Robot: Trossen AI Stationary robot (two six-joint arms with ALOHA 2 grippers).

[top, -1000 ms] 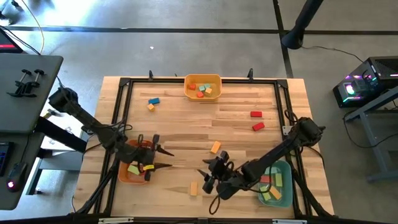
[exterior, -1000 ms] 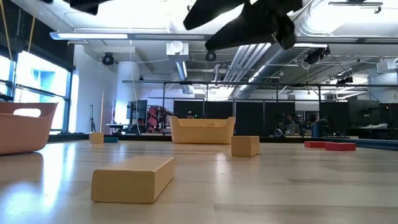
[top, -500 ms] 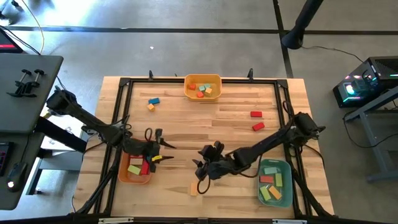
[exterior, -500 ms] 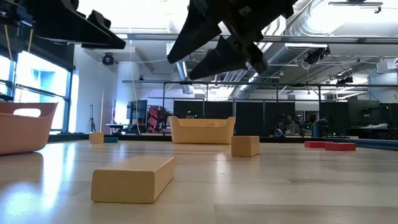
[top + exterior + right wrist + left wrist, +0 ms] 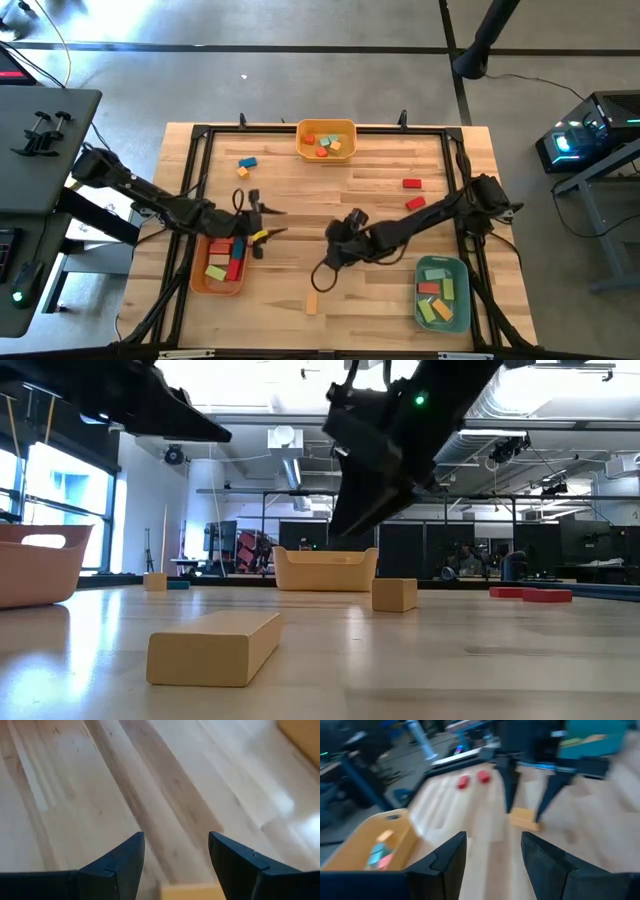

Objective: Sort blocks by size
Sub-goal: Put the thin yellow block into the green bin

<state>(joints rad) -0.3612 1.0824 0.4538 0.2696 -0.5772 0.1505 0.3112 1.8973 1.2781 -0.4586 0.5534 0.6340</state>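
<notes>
A small orange block (image 5: 192, 891) lies on the wooden table under my right gripper (image 5: 340, 243), which hangs open above it with its fingers slanting down. The left wrist view shows that block (image 5: 524, 819) just below the right gripper's two fingertips. My left gripper (image 5: 267, 223) is open, with nothing between its fingers, and hovers just past the far right corner of the orange bin (image 5: 205, 285). An orange bar (image 5: 311, 303) lies flat near the front edge. Two red blocks (image 5: 413, 193) lie at the right. A blue and an orange block (image 5: 244, 167) lie at the far left.
A yellow bin (image 5: 345, 127) holding several blocks stands at the middle of the far edge. A teal bin (image 5: 458, 268) with blocks sits at the near right. The orange bin also holds blocks. A black frame (image 5: 200, 135) runs around the tabletop.
My right gripper has swung from near the orange bar toward the far edge and now hangs over the small orange block, tipped more steeply down. My left gripper has moved from over the orange bin toward the far edge. No block has moved.
</notes>
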